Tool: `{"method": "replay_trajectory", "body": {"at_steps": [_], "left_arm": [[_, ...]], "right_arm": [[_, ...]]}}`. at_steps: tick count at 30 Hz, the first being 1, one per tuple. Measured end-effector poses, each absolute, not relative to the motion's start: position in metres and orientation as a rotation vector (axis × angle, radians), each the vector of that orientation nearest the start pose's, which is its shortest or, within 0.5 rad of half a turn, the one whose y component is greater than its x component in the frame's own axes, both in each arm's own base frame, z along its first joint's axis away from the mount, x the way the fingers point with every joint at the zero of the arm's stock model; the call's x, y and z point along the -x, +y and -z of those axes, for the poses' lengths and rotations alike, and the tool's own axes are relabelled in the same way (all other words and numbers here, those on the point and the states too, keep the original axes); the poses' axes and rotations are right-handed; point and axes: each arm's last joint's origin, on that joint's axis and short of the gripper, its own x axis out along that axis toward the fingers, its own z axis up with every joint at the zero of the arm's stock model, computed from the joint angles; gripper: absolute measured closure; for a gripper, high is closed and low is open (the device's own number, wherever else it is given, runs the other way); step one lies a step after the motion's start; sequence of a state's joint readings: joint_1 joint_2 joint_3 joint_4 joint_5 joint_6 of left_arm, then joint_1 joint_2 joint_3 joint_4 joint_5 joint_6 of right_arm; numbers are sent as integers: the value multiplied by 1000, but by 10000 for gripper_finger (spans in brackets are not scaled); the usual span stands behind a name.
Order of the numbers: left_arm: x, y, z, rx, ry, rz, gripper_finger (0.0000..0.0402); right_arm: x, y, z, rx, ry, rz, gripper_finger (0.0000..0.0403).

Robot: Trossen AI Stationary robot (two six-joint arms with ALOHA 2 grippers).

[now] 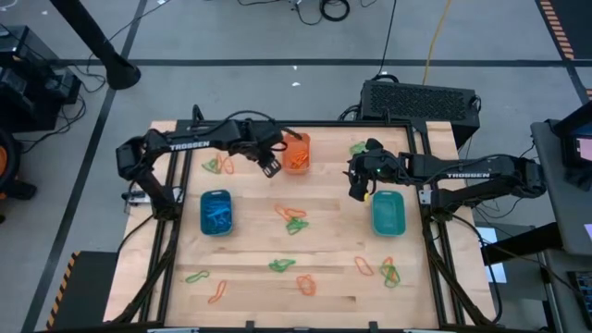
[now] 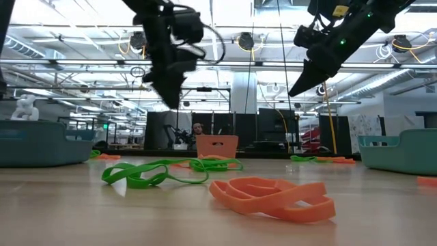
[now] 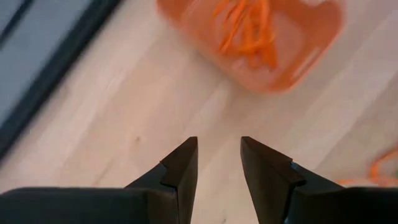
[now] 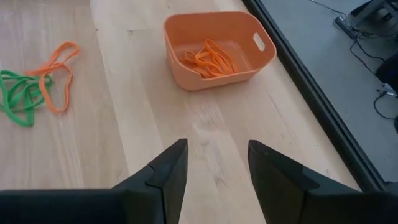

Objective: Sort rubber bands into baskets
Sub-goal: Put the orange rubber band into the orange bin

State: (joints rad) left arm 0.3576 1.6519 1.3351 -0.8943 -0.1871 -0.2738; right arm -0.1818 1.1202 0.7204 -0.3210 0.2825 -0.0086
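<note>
- Many rubber bands [image 1: 294, 222] lie loose on the wooden table [image 1: 250, 277], in small tangles of orange and green: one cluster at the middle, several along the near edge, one near the left arm's side and one at the far edge near the right arm.
- Three baskets stand on the table: the orange basket [image 1: 297, 154] at the far middle, holding orange bands; the blue basket [image 1: 216, 213] at the left, holding blue bands; the teal-green basket [image 1: 388, 213] at the right.
- The left gripper [image 1: 269, 166] hangs above the table just beside the orange basket, its fingers apart with nothing between them.
- The right gripper [image 1: 359, 191] hangs just beside the teal-green basket, fingers partly open and empty.
- The bands look very light, thin and floppy; they probably stretch and spring, and lie almost flat on the wood.
- A pinch probably works best where a loop arches up off the wood or where strands cross, fingertips straddling one strand.
- Tangled orange and green loops may lift together, so a free outer loop of one colour is the safer hold.
</note>
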Motion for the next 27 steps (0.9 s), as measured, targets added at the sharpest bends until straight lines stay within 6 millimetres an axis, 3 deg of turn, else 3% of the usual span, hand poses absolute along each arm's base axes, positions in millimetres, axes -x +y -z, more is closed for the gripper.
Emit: {"method": "replay_trajectory", "body": {"at_steps": [7,17,27], "left_arm": [[-271,107,-226,449,1233,-729,272],[-236,98,-208,462,1239,-900,272],[-207,98,-172,488,1344,-1034,272]], "right_arm": [[-220,-49,-237,45,738,440,243],[-222,-49,-234,23,744,448,243],[-239,-52,-214,29,799,444,243]]}}
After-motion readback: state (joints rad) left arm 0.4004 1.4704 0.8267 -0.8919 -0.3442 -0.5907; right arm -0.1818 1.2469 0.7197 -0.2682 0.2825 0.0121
